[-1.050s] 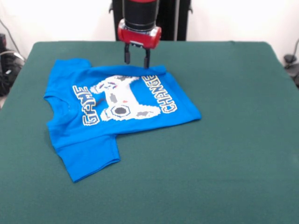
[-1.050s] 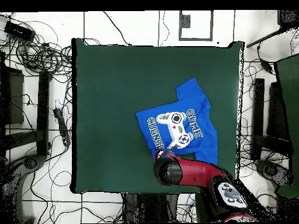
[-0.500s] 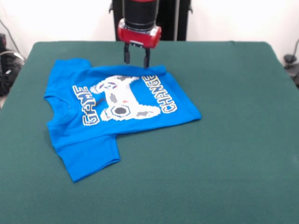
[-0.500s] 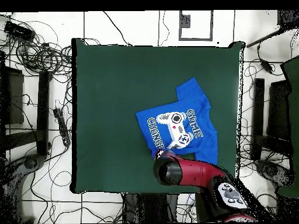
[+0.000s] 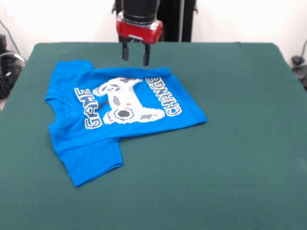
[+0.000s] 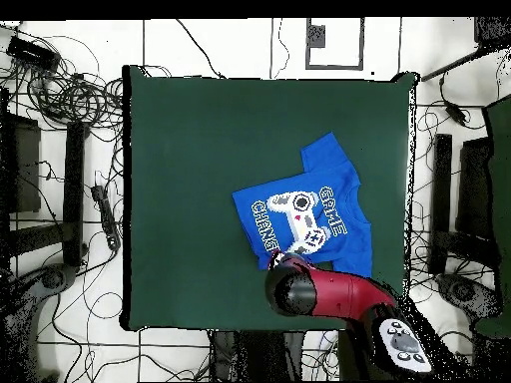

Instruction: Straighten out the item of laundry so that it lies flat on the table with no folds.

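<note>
The item of laundry, a bright blue T-shirt [image 5: 120, 108] with a white controller print and "GAME CHANGER" lettering, lies on the dark green table [image 5: 230, 143], left of centre in the front view. Its far side looks folded, so the lettering ends short at the far edge. One sleeve [image 5: 93, 163] spreads toward the near edge. My gripper [image 5: 135, 58] hangs open and empty just above the shirt's far edge, both fingers apart. From overhead, the shirt [image 6: 304, 214] lies right of centre, and the red arm [image 6: 329, 294] covers the gripper.
Cables and dark stands [image 6: 70, 180] ring the table on the floor in the overhead view. The green top stretches wide to the right of the shirt in the front view [image 5: 240, 86].
My gripper has risen and shifted slightly left, away from the shirt's far edge. The shirt has not moved.
</note>
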`<control>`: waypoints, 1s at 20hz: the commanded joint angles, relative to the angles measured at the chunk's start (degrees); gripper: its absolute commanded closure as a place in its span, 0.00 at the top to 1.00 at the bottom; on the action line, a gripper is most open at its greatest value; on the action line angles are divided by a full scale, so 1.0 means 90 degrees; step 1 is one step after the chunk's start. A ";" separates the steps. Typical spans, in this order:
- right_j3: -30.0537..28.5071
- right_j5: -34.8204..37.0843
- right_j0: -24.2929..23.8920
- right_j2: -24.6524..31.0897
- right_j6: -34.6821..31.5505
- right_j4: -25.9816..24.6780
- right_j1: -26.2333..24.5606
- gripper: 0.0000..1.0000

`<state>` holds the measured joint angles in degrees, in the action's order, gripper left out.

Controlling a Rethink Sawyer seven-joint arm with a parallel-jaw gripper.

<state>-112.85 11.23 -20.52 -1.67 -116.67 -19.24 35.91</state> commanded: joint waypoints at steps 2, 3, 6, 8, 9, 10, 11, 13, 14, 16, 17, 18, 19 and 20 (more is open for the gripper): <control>0.0404 0.0927 0.0101 0.0663 -0.0351 0.0408 0.0055 1.00; 0.0448 0.0907 0.0121 0.0651 -0.0371 0.0401 0.0007 1.00; 0.0554 0.0860 0.0165 0.0650 -0.0430 0.0402 -0.0114 1.00; 0.0586 0.0838 0.0218 0.0630 -0.0491 0.0414 -0.0154 1.00; 0.0597 0.0822 0.0243 0.0623 -0.0522 0.0420 -0.0174 1.00; 0.0611 0.0800 0.0266 0.0615 -0.0547 0.0424 -0.0199 1.00; 0.0639 0.0784 0.0289 0.0609 -0.0569 0.0435 -0.0233 1.00; 0.0700 0.0743 0.0341 0.0589 -0.0609 0.0455 -0.0313 1.00; 0.0734 0.0723 0.0368 0.0578 -0.0631 0.0466 -0.0354 1.00; 0.0796 0.0678 0.0421 0.0566 -0.0679 0.0496 -0.0437 1.00; 0.0817 0.0659 0.0442 0.0565 -0.0705 0.0516 -0.0468 1.00; 0.0831 0.0639 0.0461 0.0565 -0.0723 0.0531 -0.0493 1.00; 0.0865 0.0648 0.0459 0.0579 -0.0724 0.0555 -0.0518 1.00; 0.0872 0.0617 0.0477 0.0575 -0.0747 0.0568 -0.0540 1.00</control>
<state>-109.30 13.99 -18.98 -1.67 -116.67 -18.17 36.30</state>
